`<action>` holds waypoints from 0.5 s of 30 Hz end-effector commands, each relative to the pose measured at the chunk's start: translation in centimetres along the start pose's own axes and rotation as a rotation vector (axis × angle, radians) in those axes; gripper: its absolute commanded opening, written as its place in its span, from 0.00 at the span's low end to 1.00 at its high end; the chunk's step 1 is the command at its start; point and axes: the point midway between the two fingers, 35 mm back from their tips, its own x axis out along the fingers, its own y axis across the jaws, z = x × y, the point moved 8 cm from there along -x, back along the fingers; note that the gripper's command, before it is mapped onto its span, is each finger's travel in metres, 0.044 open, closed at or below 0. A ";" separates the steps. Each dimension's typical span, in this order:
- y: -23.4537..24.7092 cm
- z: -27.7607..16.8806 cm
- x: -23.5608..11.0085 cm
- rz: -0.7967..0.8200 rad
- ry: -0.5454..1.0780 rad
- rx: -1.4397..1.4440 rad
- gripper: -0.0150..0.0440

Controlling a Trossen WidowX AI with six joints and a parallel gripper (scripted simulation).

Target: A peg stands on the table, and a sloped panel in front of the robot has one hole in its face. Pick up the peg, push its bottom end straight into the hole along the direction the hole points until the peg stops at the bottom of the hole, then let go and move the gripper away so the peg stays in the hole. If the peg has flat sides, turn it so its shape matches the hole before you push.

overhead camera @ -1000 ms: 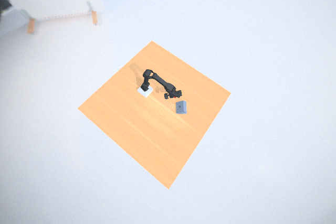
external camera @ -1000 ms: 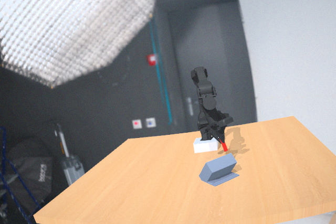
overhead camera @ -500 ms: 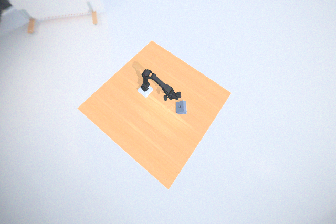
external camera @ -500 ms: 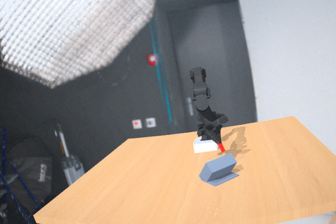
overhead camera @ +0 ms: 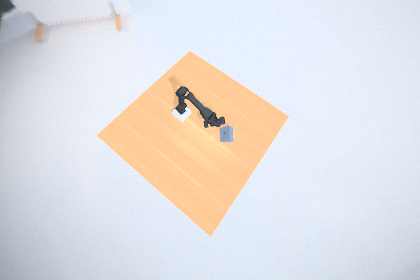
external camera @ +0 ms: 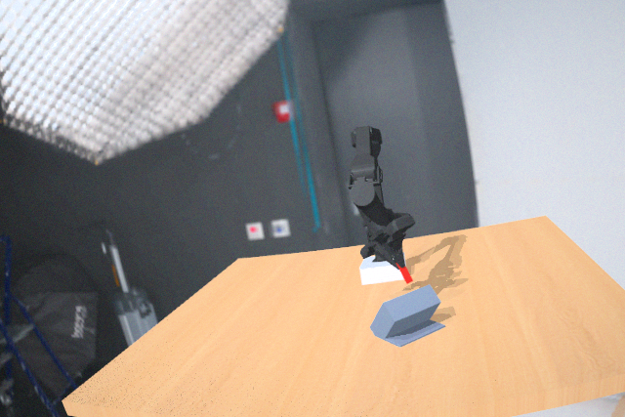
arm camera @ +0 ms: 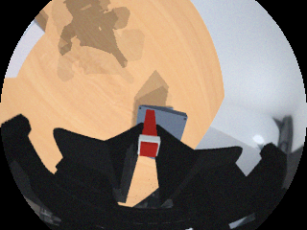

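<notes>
Three views were on my screen, and none showed the hole cleanly. From the top camera I could make out only a small dark mark on the face of the sloped panel (overhead camera: 226,133), too small to give its shape. The exterior camera faced the panel's (external camera: 406,315) back and side, so its holed face was turned away from me. In the wrist view the panel (arm camera: 168,122) sat low and partly behind the peg (arm camera: 149,134), and the hole itself was covered. I could not tell whether the peg's tip was touching the panel face or hanging just short of it.

Around the work, the wooden table (external camera: 252,342) carried the arm's white base block (external camera: 372,276), with the arm's shadow spread across the boards behind. Beyond the table edge stood a large softbox light (external camera: 110,33), a dark wall and some cases on the floor. Nothing lay between peg and panel that I could see.

The gripper (external camera: 393,254) was clamped on the red peg (external camera: 404,273), fingers drawn nearly together with the peg's upper end between them. The peg slanted downward out of the fingers, off the table, its lower end pointed toward the panel's upper edge and near it.
</notes>
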 end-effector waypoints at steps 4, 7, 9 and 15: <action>0.8 -0.7 -0.2 -0.042 0.004 0.006 0.25; 1.1 -0.9 -0.4 -0.060 0.008 0.009 0.25; 1.3 -1.1 -0.5 -0.072 0.011 0.011 0.25; 1.8 -1.7 -0.8 -0.107 0.022 0.017 0.25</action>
